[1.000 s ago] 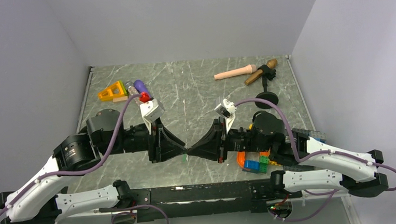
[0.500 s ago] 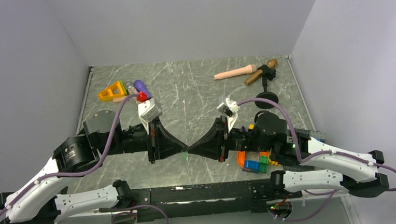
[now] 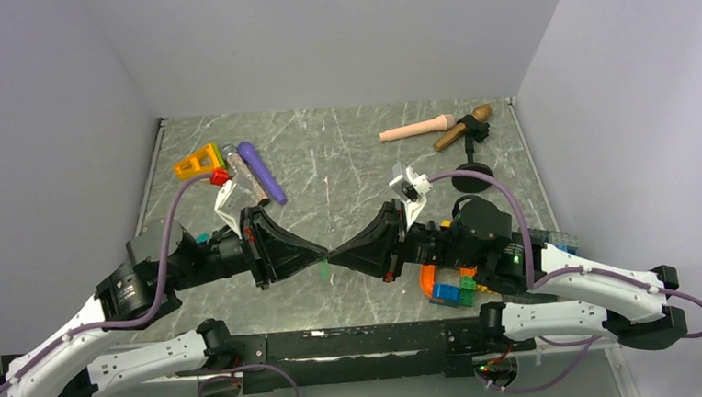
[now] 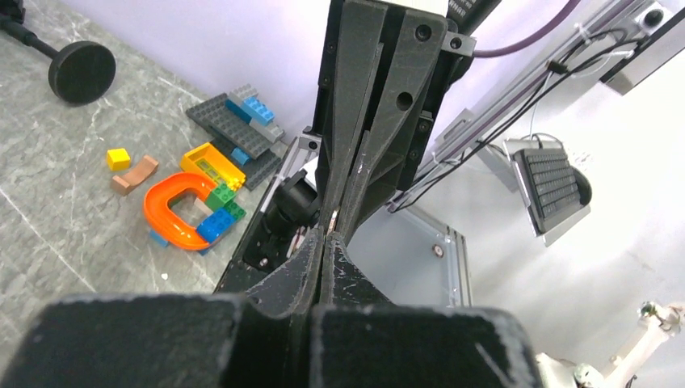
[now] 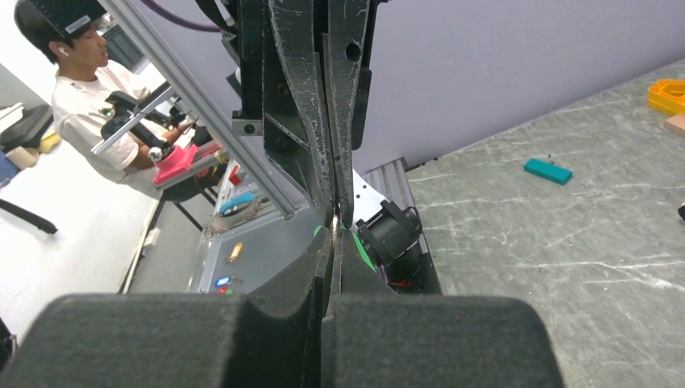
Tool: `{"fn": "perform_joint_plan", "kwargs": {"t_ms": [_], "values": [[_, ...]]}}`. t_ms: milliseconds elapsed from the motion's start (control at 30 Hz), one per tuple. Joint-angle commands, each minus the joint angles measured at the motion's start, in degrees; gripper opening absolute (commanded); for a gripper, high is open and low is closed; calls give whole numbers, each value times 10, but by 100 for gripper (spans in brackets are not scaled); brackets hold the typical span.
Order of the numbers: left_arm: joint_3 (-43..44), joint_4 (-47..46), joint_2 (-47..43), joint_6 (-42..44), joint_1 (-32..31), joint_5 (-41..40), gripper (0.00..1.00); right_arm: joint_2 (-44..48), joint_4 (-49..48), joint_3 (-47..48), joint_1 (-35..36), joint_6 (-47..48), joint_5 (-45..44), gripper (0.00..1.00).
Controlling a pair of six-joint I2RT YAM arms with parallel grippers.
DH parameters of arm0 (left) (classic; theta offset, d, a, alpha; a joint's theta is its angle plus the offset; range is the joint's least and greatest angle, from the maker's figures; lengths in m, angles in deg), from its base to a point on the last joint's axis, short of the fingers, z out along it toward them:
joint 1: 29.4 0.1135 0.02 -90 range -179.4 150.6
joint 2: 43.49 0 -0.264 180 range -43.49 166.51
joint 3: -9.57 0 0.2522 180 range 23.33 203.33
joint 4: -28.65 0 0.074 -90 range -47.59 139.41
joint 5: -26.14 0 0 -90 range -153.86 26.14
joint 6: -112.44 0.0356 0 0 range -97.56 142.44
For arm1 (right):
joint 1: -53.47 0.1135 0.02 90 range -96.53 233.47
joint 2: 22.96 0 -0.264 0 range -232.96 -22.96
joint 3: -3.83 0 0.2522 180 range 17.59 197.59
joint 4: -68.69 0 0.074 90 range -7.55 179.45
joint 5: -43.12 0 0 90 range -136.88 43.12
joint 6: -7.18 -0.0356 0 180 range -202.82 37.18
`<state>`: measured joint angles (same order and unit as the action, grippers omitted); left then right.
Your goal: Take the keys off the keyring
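Observation:
My left gripper and right gripper meet tip to tip above the table's middle. Both are shut. A small metal glint, the keyring, sits pinched where the tips meet. The bright green key hangs just below that point, and it shows as green slivers beside my right fingers. The teal key lies loose on the table, and in the top view it is beside the left arm. In the left wrist view the shut left gripper touches the right gripper's tips.
A purple cylinder and an orange triangle lie at the back left. A beige handle, a microphone and a black stand base are at the back right. An orange track with bricks sits under the right arm.
The left arm's wrist has turned, uncovering the purple cylinder. The tips stay together, raised slightly. The green key hangs more visibly.

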<state>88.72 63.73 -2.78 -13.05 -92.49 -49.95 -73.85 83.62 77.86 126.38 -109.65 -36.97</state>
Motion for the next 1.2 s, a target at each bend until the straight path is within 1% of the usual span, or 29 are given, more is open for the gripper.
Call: {"fn": "perform_joint_plan", "kwargs": {"t_ms": [0,433,567,667,700,733,867,933,1033,1167], "values": [[-30,-75,-19,-33,-3,-44,0,-3,-77,3,2,-5,-9,0],[-97,-176,-62,-67,-5,-98,0,-2,-146,-21,2,-9,-18,0],[-94,-177,-61,-65,-5,-98,0,-10,-157,-22,3,-14,-13,0],[-76,-149,-54,-55,-5,-91,0,-16,-152,-20,2,-16,-8,0],[-62,-131,-52,-49,-5,-88,3,-15,-150,-20,2,-17,-8,0],[-50,-111,-49,-40,-5,-87,8,-14,-145,-21,3,-17,-8,0],[4,-37,-49,0,-5,-96,39,-7,-121,-21,2,-17,-9,0],[36,2,-46,23,-5,-98,48,-3,-106,-19,3,-15,-8,0],[98,71,-25,68,-5,-93,57,-2,-77,-7,2,-10,-5,0],[171,169,19,114,-5,-48,58,-7,-37,14,2,-2,4,0]]}}
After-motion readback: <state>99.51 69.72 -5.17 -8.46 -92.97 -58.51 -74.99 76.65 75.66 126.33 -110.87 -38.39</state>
